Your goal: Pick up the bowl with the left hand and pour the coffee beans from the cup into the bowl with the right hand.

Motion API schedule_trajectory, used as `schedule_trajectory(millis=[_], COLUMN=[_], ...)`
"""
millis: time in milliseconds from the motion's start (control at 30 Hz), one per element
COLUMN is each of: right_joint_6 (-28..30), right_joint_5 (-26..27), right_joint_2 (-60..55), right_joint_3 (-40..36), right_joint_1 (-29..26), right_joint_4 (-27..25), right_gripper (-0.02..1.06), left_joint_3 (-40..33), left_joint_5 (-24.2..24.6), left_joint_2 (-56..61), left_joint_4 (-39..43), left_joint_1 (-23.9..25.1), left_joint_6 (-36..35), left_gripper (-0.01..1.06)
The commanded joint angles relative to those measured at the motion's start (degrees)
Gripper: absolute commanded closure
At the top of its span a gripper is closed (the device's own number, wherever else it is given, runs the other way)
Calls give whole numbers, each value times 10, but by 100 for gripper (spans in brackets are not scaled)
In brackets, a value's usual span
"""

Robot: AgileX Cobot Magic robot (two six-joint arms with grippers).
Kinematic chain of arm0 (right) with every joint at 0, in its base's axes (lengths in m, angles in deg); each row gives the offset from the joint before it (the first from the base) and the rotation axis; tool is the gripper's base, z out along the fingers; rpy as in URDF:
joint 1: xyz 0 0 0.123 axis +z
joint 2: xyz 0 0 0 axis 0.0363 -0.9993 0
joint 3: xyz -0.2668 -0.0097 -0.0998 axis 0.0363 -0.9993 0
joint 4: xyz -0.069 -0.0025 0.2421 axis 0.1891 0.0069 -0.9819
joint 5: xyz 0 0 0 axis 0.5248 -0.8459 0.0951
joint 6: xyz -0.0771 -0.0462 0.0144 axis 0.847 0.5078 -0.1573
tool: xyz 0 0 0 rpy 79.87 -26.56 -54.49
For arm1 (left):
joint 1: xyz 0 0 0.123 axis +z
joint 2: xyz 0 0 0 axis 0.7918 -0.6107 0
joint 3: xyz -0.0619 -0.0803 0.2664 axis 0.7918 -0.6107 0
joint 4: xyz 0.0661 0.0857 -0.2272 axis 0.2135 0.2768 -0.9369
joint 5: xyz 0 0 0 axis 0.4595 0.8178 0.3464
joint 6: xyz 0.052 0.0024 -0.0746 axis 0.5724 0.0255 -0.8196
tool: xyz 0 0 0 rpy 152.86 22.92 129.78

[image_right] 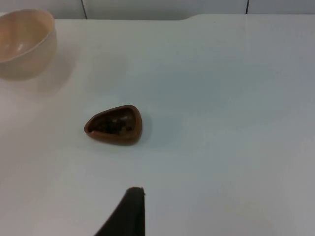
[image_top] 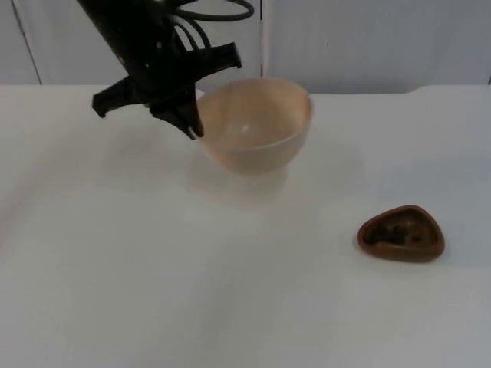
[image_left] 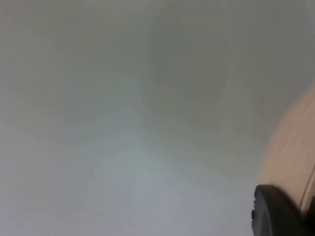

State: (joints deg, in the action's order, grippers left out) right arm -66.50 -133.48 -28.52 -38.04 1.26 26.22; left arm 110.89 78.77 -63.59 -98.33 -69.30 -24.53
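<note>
In the upper middle of the top view, a round, smooth, cream-coloured bowl (image_top: 257, 126) sits tilted, its open mouth leaning toward the upper left. The left claw (image_top: 186, 121) comes down from the upper left corner and its black fingers meet the bowl's left rim; they look closed on that rim, one finger outside the wall. A soft shadow lies on the white desk (image_top: 153, 276) beneath the bowl. At the lower right, well apart from the bowl, stands the cup (image_top: 401, 233), a small, glossy brown vessel of rounded triangular shape, with dark coffee beans (image_top: 395, 232) inside it. The grey partition wall (image_top: 368, 42) closes off the back.

In the left wrist view, a pale curved stretch of the bowl (image_left: 290, 152) lies against a black fingertip (image_left: 275, 214), with blurred pale desk behind.

In the right wrist view, the cup (image_right: 115, 125) stands upright on the matte desk with the beans (image_right: 114, 125) showing as a dark heap, and the bowl (image_right: 24, 42) lies far off from it. One black fingertip (image_right: 129, 211) of the right claw hangs high above the desk, well away from the cup and touching nothing; how far that claw is open I cannot tell.
</note>
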Motion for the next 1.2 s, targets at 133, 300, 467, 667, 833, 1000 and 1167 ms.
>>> schedule_trajectory(millis=[133,300,467,667,833,1000,1167], right_joint_6=[2,2,2,2,2,2,2], right_joint_5=[2,2,2,2,2,2,2], right_joint_2=[2,2,2,2,2,2,2], right_joint_3=[-2,-2,-2,-2,-2,-2,-2], right_joint_1=[-4,-4,-4,-4,-4,-4,-4], right_joint_4=[4,4,4,4,4,4,4], right_gripper=[-1,-1,-1,-1,-1,-1,-1], left_joint_3=[-5,-79,-158,-225,-290,-321,-347], left_joint_5=[52,41,-1,-11,-12,-18,-30], left_joint_2=[33,85,136,183,223,241,253], left_joint_4=[49,79,78,76,83,81,82], left_joint_1=[-2,-2,-2,-2,-18,-47,-102], left_joint_6=[-5,2,7,7,19,23,33], left_gripper=[105,105,105,105,105,105,105])
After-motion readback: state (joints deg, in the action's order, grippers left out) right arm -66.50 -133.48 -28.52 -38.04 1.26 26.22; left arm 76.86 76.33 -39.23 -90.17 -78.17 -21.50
